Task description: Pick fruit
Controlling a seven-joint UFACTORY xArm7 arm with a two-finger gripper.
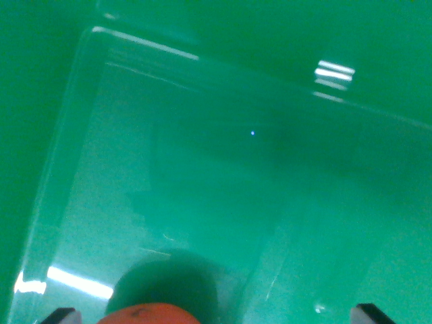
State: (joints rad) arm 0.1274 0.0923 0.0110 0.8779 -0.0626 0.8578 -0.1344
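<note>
Looking down from the wrist, a clear plastic bin (pixel 88 81) fills most of the frame, sitting on a green desk (pixel 27 67), its rim running from upper left toward the right edge with bright glare spots at upper right and lower left. At the bottom edge an orange-red fruit (pixel 148 314) peeks in between the two dark tips of the claw (pixel 216 314), which stand wide apart, spread, not touching it. A round shadow lies just above the fruit; nothing else blocks the way
</note>
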